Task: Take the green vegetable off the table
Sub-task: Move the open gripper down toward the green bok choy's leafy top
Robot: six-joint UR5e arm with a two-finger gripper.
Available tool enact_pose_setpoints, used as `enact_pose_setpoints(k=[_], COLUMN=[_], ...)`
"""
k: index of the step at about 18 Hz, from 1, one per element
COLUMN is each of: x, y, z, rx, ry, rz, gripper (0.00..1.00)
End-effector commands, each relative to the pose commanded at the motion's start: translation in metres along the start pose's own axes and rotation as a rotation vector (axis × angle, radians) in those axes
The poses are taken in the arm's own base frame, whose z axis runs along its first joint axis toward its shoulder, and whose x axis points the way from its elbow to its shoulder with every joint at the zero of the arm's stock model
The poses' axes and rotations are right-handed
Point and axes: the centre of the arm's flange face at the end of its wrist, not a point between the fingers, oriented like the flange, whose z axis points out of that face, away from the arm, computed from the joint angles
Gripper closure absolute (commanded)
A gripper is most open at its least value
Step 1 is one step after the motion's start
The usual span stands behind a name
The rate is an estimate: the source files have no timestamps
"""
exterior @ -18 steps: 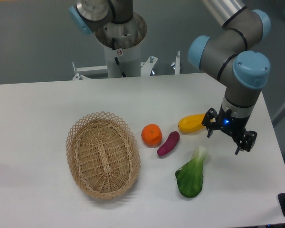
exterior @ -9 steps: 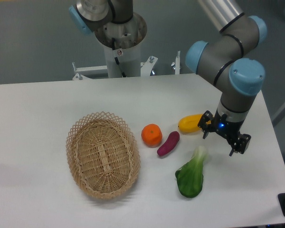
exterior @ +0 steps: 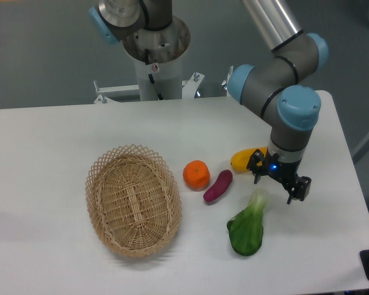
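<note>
Nearest the bottom edge, right of centre, the green vegetable (exterior: 246, 227) lies on the table (exterior: 43, 141), leaf toward the front rim with bare white all round it. Just above its pale stalk hangs the gripper (exterior: 275, 185), fingers spread and holding nothing. Left sit a purple piece (exterior: 218, 185), an orange (exterior: 196, 174) and a wicker basket (exterior: 133, 200); behind, a yellow fruit (exterior: 245, 160). No writing is readable.
</note>
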Motion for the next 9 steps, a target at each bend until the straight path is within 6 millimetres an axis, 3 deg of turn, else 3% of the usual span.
enact_pose_setpoints(k=[4,9], x=[0.009,0.010], y=[0.001,-0.003], z=[0.023,0.035], rx=[-0.010,-0.009], ry=[0.040,0.038], rz=[0.001,-0.004], gripper=[0.00,0.00])
